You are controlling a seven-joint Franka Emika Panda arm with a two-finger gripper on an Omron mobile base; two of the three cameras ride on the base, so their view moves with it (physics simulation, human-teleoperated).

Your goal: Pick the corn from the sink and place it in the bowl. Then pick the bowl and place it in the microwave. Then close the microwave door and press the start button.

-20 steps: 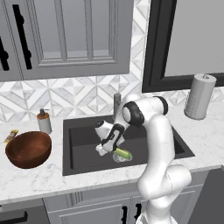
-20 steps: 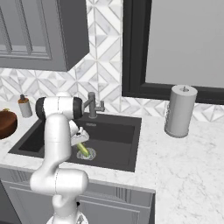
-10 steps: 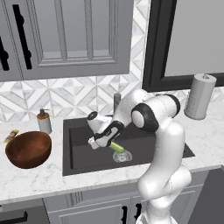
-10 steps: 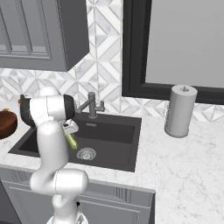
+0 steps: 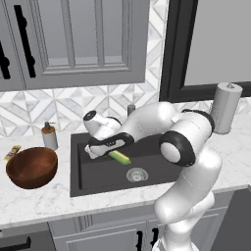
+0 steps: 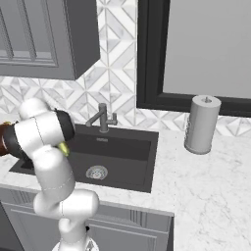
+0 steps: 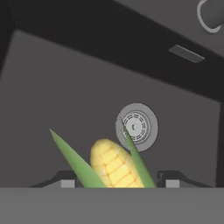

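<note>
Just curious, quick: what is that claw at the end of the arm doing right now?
Gripper: shut on the corn, carrying it above the sink.

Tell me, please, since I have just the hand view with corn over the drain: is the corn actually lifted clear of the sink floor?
Observer: Yes. In the left base view the corn hangs in the gripper, above the sink floor.
Operator: Thank you. Where is the bowl from there?
Observer: The bowl sits on the counter to the left of the sink, beside a soap dispenser.
Operator: Is anything in the bowl already?
Observer: No, its inside looks bare in the left base view.
</note>
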